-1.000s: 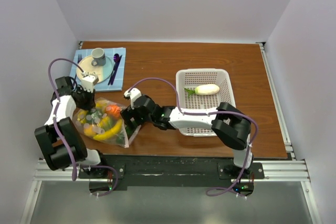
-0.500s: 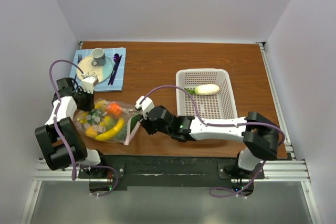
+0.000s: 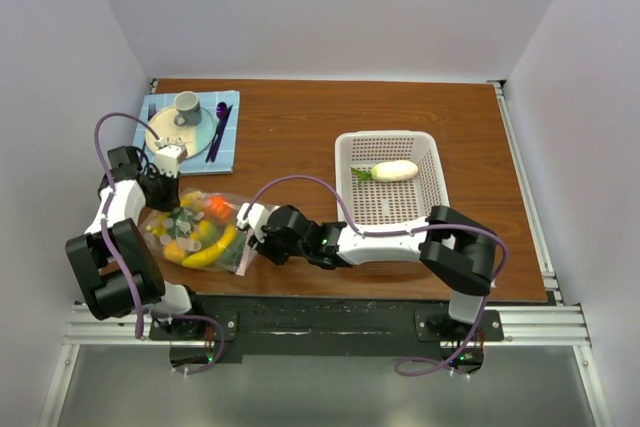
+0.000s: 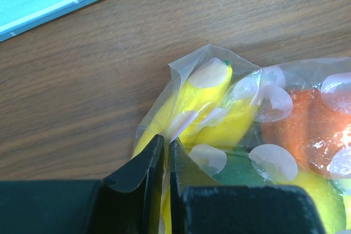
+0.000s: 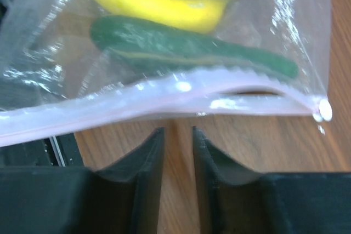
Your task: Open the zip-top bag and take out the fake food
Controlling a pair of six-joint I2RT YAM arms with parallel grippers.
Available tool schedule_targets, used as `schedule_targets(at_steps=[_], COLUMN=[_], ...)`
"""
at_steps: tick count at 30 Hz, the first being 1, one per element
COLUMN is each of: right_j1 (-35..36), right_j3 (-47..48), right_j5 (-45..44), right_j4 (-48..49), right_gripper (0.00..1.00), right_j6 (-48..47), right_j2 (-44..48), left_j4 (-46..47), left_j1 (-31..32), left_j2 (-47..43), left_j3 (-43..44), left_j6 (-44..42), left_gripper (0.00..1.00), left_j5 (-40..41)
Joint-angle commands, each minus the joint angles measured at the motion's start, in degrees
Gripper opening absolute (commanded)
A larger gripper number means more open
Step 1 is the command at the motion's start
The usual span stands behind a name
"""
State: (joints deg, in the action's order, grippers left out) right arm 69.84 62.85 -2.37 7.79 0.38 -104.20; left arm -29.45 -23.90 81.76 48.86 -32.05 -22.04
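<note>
The zip-top bag (image 3: 195, 232) lies at the table's front left, clear with pale dots. The fake food inside shows as a yellow banana (image 3: 205, 255), an orange piece (image 3: 217, 209) and a green cucumber (image 5: 192, 47). My left gripper (image 3: 163, 192) is shut on the bag's far corner; in the left wrist view the plastic is pinched between the jaws (image 4: 165, 142), next to a yellow piece (image 4: 208, 94). My right gripper (image 3: 247, 235) sits at the bag's right edge. Its jaws (image 5: 178, 132) stand narrowly apart over bare wood, just short of the pinkish zipper strip (image 5: 164, 100).
A white mesh basket (image 3: 386, 136) stands right of centre, and a cream-white piece (image 3: 392, 170) lies in it. A blue mat (image 3: 228, 152) with a plate, a grey cup (image 3: 187, 104) and a purple spoon sits at the back left, just beyond the left gripper.
The right gripper pulled away to the right from the bag, then came back left to the zipper edge, narrower than a second ago. The left gripper kept its pinch.
</note>
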Motion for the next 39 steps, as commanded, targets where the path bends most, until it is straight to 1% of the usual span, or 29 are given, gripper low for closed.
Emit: schedule_targets(at_steps=[1, 2, 3, 6, 7, 8, 12, 15, 17, 19, 20, 21, 25, 30, 36, 37, 39], right_j1=[0.1, 0.1, 0.1, 0.0, 0.1, 0.1, 0.2, 0.1, 0.1, 0.1, 0.0, 0.1, 0.0, 0.1, -0.1, -0.1, -0.5], right_j3=[4.3, 4.4, 4.6, 3.4, 3.0, 3.4, 8.5, 12.0, 14.5, 14.8, 14.4, 14.1, 13.0, 10.5, 14.0, 14.8, 17.0], right_j5=[4.1, 4.6, 5.1, 7.1, 7.4, 7.3, 8.9, 12.6, 15.0, 16.0, 17.0, 17.4, 18.8, 18.2, 20.7, 20.7, 21.4], right_j4=[5.0, 5.6, 6.1, 10.3, 13.4, 13.9, 11.1, 8.7, 5.3, 4.6, 4.7, 4.7, 2.1, 2.1, -3.3, -4.5, -5.8], right_gripper=[0.42, 0.44, 0.48, 0.54, 0.56, 0.57, 0.59, 0.60, 0.62, 0.73, 0.82, 0.99, 0.99, 0.99, 0.99, 0.98, 0.91], right_j6=[-2.5, -2.4, -2.3, -3.5, -4.9, -5.7, -10.6, -14.6, -17.4, -19.5, -20.4, -21.2, -23.0, -23.1, -24.6, -24.6, -23.9], right_j2=[-1.5, -1.9, -2.3, -2.8, -3.6, -4.2, -8.1, -11.1, -12.9, -13.7, -13.8, -13.9, -13.2, -12.6, -16.1, -16.6, -18.0], left_j4=[-1.8, -1.9, -2.1, -2.3, -2.4, -2.8, -4.4, -5.7, -6.7, -7.2, -7.5, -7.7, -7.6, -7.2, -7.6, -7.6, -8.1], left_j1=[0.3, 0.3, 0.3, 0.3, 0.3, 0.3, 0.5, 1.0, 1.0, 1.1, 1.2, 1.4, 1.5, 1.6, 1.6, 1.6, 1.7], left_j2=[0.7, 0.7, 0.8, 0.8, 0.9, 0.9, 0.9, 0.9, 1.3, 1.8, 2.0, 2.4, 3.1, 3.8, 3.6, 3.5, 3.3], left_j3=[1.7, 1.8, 1.8, 1.7, 1.7, 1.8, 2.1, 2.7, 3.3, 3.7, 4.1, 4.3, 5.0, 5.5, 5.6, 5.7, 6.2], left_j6=[0.8, 0.8, 0.7, 0.2, 0.1, 0.1, -1.3, -2.3, -2.7, -3.5, -3.5, -3.5, -3.5, -3.0, -3.1, -2.9, -3.0], left_gripper=[0.13, 0.13, 0.13, 0.14, 0.14, 0.14, 0.15, 0.15, 0.16, 0.16, 0.16, 0.16, 0.16, 0.16, 0.16, 0.16, 0.16], left_j5=[0.1, 0.1, 0.0, -0.1, -0.4, -0.5, -2.5, -3.5, -4.0, -4.3, -4.3, -4.2, -3.7, -4.1, -4.4, -4.4, -4.5])
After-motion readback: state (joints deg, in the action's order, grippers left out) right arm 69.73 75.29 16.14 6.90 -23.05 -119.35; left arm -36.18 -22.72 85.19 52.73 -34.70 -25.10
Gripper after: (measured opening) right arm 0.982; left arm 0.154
